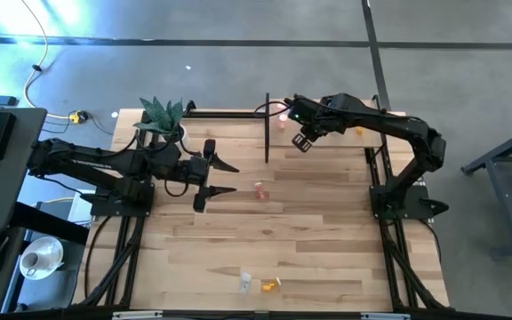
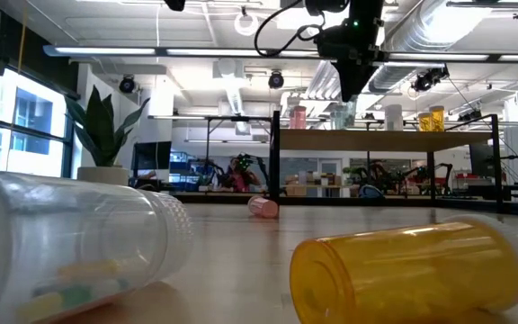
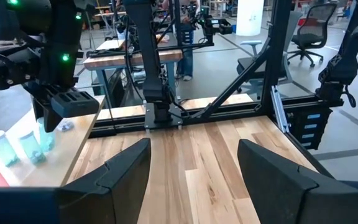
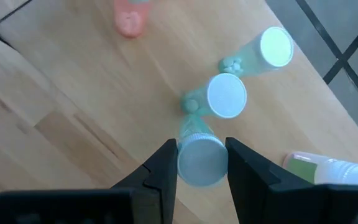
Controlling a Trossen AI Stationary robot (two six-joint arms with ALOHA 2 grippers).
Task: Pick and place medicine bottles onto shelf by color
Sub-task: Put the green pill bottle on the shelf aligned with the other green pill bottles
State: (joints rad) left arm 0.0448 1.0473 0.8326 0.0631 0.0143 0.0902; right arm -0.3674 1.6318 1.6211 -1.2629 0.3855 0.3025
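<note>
Right claw sets a green bottle on the shelf — sorting is partly done.

The right claw [image 4: 201,163] hangs over the shelf [image 3: 79,134], its fingers closed most of the way on a green bottle [image 4: 199,158], beside two other green bottles [image 4: 227,95] that stand there with white caps up. On the same board I count one pink bottle [image 4: 129,18] at one end, some pale and orange bottles [image 2: 436,118] toward the other end; their number I cannot tell exactly. Left on the table [image 1: 309,240] are three bottles lying down: a pink one [image 1: 260,189] in the middle, a clear one [image 1: 245,283] and an orange one [image 1: 272,284] at the near edge. The left claw [image 1: 228,179] waits near the plant [image 1: 163,116], spread wide and empty — so, I judge, most of the work is done.
</note>
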